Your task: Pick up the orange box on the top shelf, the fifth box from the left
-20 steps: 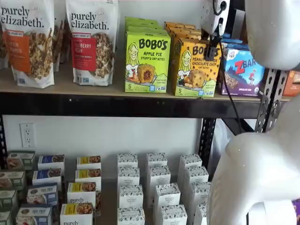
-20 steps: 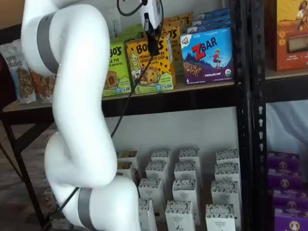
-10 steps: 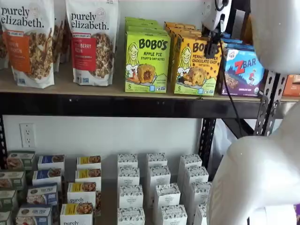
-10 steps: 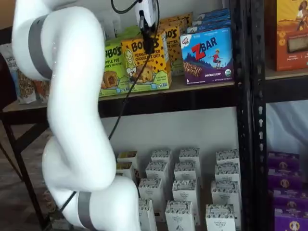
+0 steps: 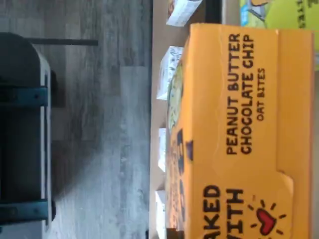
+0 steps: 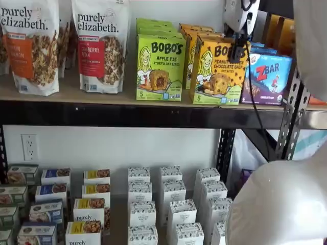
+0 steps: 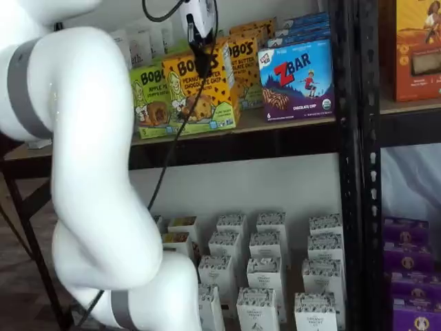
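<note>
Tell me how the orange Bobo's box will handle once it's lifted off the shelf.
The orange box is a printed carton, so probably stiff but crushable. It leans in a shelf view with the gripper shut on its top edge, so it may swing. Oat bites inside suggest it's light.

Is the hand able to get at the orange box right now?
Likely yes: the hand looks shut on the orange box's top edge, already tilted forward off the top shelf, with nothing between them.
</note>
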